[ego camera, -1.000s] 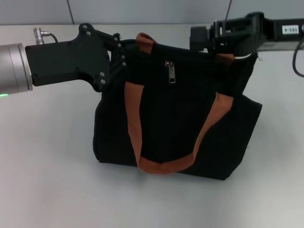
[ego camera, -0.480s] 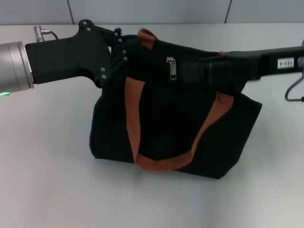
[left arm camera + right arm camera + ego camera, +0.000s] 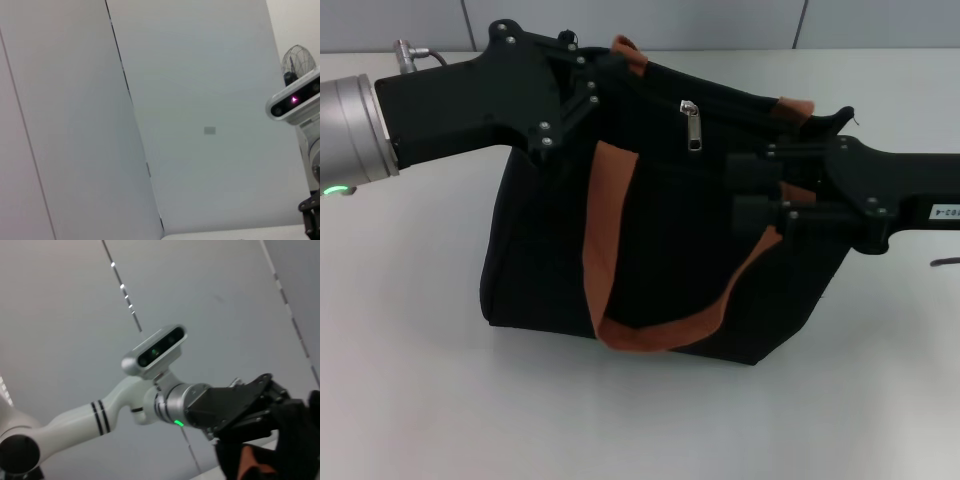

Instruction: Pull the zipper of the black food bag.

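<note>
The black food bag [image 3: 660, 240] stands mid-table with orange-brown straps [image 3: 605, 230] hanging down its front. The silver zipper [image 3: 692, 128] pull dangles near the top edge, about the middle. My left gripper [image 3: 592, 85] is at the bag's upper left corner, shut on the fabric edge there, and the bag leans. In the right wrist view the left gripper [image 3: 250, 407] meets the black food bag [image 3: 297, 440]. My right gripper [image 3: 748, 190] is in front of the bag's right half, below and right of the zipper pull, open with nothing between its fingers [image 3: 752, 168].
The white table [image 3: 420, 380] runs all around the bag. A grey wall [image 3: 640, 20] stands behind it. The left wrist view shows only wall panels, the right arm's wrist camera [image 3: 295, 102] and a fan [image 3: 297, 62].
My right arm swung down from behind the bag's upper right to its front, beside the zipper pull. The left gripper rose a little, and the bag's base slid left and tilted.
</note>
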Robot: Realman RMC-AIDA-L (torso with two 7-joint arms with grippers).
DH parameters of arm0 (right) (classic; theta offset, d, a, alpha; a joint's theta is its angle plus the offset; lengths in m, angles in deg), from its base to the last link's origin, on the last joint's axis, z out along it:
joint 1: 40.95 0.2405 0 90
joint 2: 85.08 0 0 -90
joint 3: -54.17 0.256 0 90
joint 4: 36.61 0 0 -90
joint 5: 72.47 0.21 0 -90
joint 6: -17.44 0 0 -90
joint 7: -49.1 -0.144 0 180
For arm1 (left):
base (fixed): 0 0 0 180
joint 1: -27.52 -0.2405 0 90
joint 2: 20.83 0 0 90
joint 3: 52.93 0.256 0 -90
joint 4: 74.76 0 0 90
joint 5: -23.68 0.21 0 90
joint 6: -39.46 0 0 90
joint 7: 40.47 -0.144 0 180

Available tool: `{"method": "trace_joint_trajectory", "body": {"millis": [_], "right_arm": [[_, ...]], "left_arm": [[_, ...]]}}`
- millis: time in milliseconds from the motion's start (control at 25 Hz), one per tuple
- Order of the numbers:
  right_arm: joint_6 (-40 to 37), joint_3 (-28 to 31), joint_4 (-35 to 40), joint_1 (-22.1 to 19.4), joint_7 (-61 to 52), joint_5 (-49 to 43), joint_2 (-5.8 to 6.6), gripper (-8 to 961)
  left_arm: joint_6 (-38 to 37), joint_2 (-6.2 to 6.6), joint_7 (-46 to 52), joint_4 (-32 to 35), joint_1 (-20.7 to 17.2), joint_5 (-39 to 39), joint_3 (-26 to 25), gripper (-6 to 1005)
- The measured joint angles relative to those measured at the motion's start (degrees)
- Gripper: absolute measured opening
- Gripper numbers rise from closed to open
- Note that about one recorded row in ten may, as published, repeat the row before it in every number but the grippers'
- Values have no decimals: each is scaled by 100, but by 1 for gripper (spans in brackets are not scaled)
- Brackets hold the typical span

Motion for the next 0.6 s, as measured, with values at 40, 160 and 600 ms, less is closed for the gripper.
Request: {"method": "trace_joint_trajectory", "body": {"millis": [40,160,600], "right_arm": [[0,0,0,0,0,0,0,584],[27,116,-20,-68,-123,17,-1,583],[131,338,-72,-59,-1126,45,6,583]], "left_arm": [[0,0,0,0,0,0,0,31],[-2,-2,-26,-1,15,-88,114,31],[-4,-7,-99,-64,75,-141,212,31]]}}
